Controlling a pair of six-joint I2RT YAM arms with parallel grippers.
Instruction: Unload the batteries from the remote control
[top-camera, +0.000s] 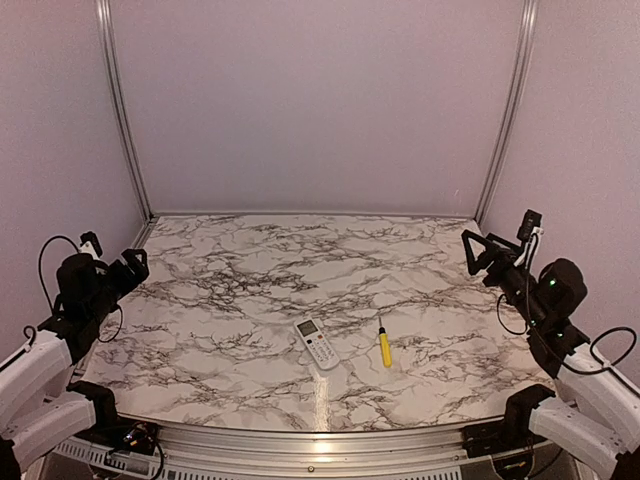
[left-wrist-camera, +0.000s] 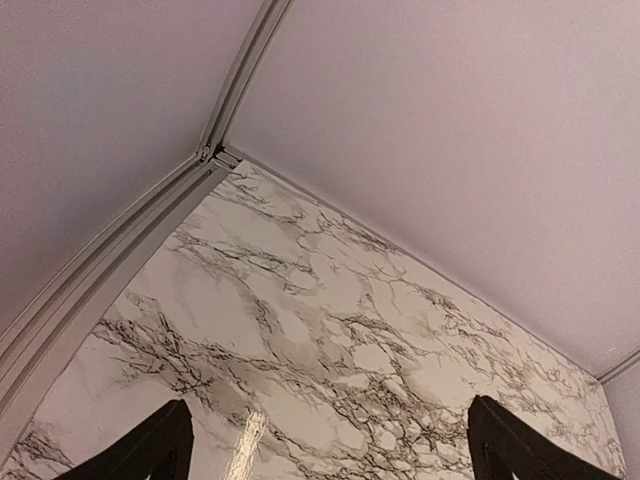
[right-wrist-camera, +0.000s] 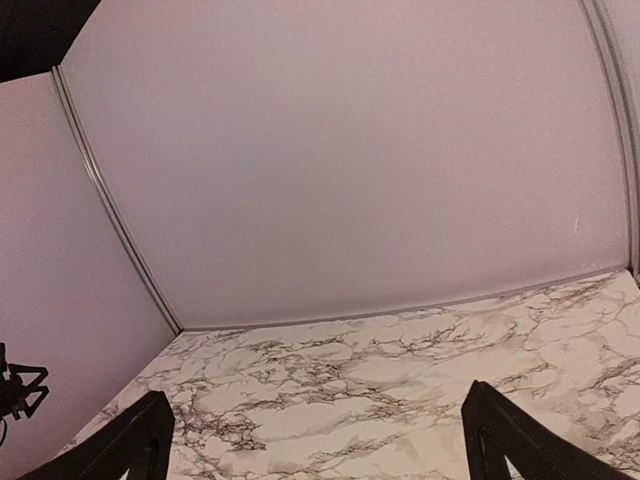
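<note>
white oblong remote (top-camera: 317, 343) on marble counter (top-camera: 240, 290) | yellow screwdriver (top-camera: 384, 347) beside | L end effector (top-camera: 134, 264) spread | R end effector (top-camera: 477, 248) spread

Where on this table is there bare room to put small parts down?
The table is bare from the remote control and the screwdriver back to the rear wall, and out to both sides of them. Only the spot where those two lie, near the front edge, is crowded.

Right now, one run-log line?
remote control: face-up, untouched; batteries: unseen; screwdriver: beside it; left gripper: open, moving; right gripper: open, moving
</note>
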